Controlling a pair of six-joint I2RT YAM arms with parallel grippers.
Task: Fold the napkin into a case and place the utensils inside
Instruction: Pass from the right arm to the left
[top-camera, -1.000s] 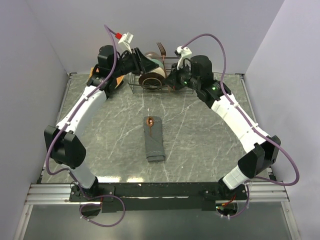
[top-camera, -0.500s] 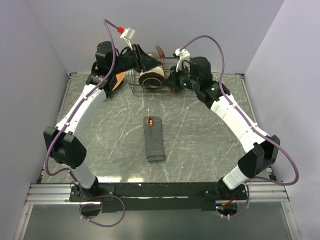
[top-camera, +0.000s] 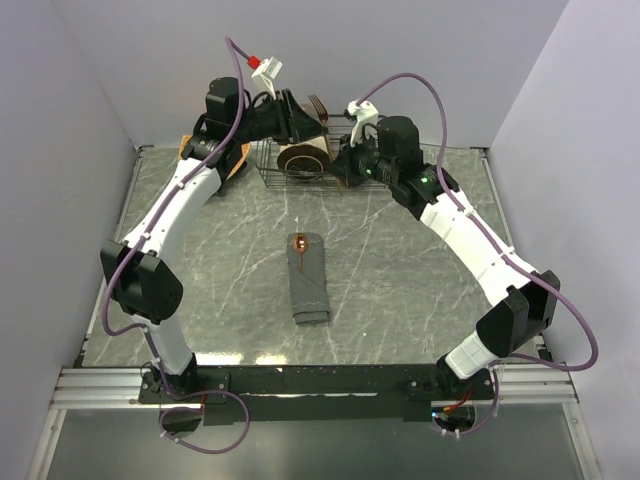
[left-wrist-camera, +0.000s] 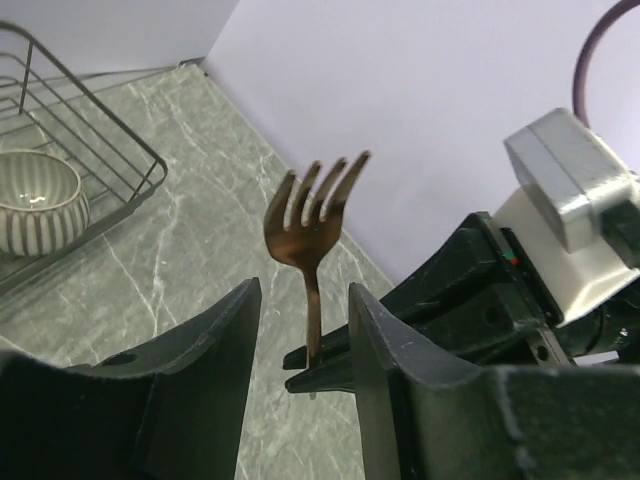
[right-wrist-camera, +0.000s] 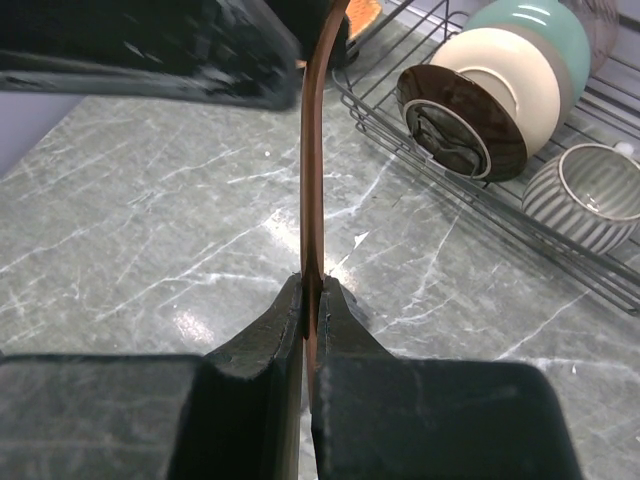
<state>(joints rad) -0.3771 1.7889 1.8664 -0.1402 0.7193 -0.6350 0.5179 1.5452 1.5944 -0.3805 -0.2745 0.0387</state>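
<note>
The dark grey case (top-camera: 308, 285) lies folded mid-table with the copper spoon (top-camera: 300, 241) tucked in its top end. My right gripper (right-wrist-camera: 312, 290) is shut on the lower handle of a copper fork (right-wrist-camera: 315, 150) and holds it upright above the wire rack, tines up (top-camera: 319, 102). My left gripper (left-wrist-camera: 305, 330) is open, its two fingers on either side of the fork's handle (left-wrist-camera: 312, 300) just above the right gripper's fingertips (left-wrist-camera: 335, 362), not touching it. In the top view the two grippers meet over the rack, the left gripper (top-camera: 308, 125) beside the right gripper (top-camera: 342, 165).
A wire rack (top-camera: 268, 178) at the back holds several bowls, among them a brown-and-cream one (right-wrist-camera: 470, 110) and a striped one (left-wrist-camera: 35, 210). An orange woven mat (top-camera: 236, 160) lies left of the rack. Grey walls close in at the back and sides.
My left gripper has barely moved; its open fingers straddle the handle. The right gripper still holds the fork, slightly lower.
</note>
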